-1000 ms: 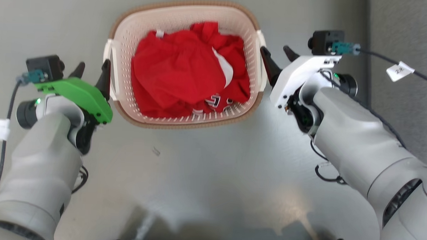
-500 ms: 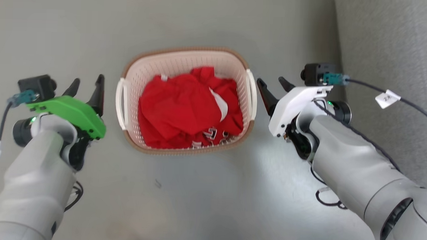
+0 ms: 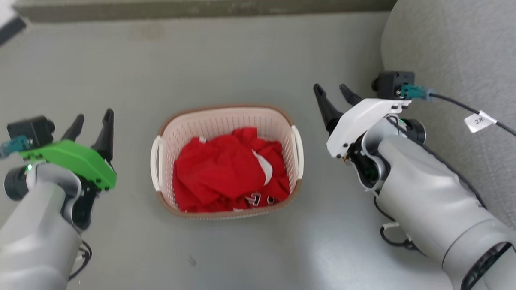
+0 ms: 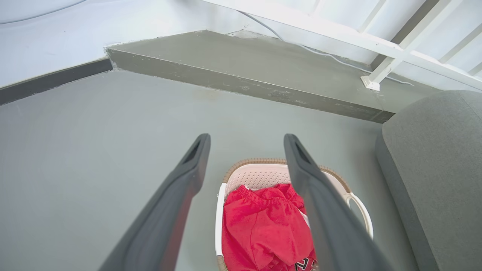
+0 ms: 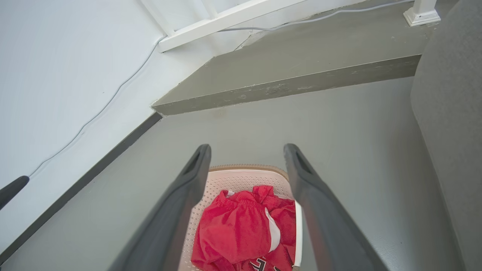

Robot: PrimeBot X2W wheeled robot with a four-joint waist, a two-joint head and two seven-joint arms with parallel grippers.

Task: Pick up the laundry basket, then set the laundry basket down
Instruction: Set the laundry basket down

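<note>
- Since a second ago both hands have risen from beside the handles of the laundry basket (image 3: pixel 216 124); the head camera has also shifted, so more floor shows.
- The grey floor (image 3: pixel 244 58) carries everything; a raised grey step (image 3: pixel 202 8) runs along its far edge.
- A grey upholstered seat (image 3: pixel 467 49) stands along the floor's right edge.
- The laundry basket stands upright on the floor, about midway between the two hands, nearer the seat at the right edge than the left edge, and well short of the step.
- It is cream-white and perforated, with a brown rim and a white handle (image 3: pixel 155 163) on each short side.
- Crumpled red clothing (image 3: pixel 223 169) with a white patch lies inside it.
- The left hand (image 3: pixel 94 115), under a green cover, hangs left of the basket, its two dark fingers spread apart and holding nothing.
- The right hand (image 3: pixel 329 87), under a white cover, hangs to the right and farther back, fingers likewise spread and empty.
</note>
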